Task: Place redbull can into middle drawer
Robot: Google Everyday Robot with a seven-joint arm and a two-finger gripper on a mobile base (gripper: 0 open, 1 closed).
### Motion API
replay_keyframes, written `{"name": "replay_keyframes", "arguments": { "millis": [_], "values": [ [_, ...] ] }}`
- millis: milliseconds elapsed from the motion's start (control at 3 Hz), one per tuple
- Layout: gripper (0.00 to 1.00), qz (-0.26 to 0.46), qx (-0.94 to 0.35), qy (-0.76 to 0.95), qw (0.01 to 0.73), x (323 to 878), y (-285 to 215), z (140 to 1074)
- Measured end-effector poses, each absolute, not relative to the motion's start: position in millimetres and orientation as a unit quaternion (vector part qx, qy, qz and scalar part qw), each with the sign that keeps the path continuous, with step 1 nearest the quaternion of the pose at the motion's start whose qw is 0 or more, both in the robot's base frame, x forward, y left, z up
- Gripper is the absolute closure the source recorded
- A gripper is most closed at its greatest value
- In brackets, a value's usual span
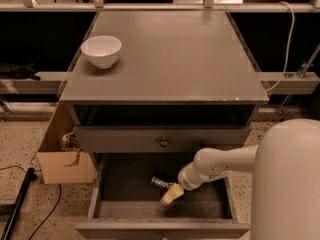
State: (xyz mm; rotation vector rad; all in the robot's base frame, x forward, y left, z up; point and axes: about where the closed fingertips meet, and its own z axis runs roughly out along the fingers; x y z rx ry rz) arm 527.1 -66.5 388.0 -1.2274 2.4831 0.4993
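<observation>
The middle drawer stands pulled open below the shallower drawer front with the round knob. The redbull can lies on its side on the drawer floor near the middle, only its shiny end and a short piece of its body showing. My gripper reaches down into the drawer from the right on the white arm. Its beige tip is right beside the can, just in front and to the right of it. I cannot tell whether it still touches the can.
A white bowl sits at the back left of the cabinet top. A cardboard box stands on the floor left of the cabinet. A black cable runs on the floor. My white body fills the lower right.
</observation>
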Motion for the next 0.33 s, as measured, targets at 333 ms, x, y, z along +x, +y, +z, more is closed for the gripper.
{"name": "replay_keyframes", "arguments": {
  "millis": [333],
  "values": [
    [0.00,0.175,-0.430,0.870,0.163,527.1,-66.4,388.0]
  ]
}}
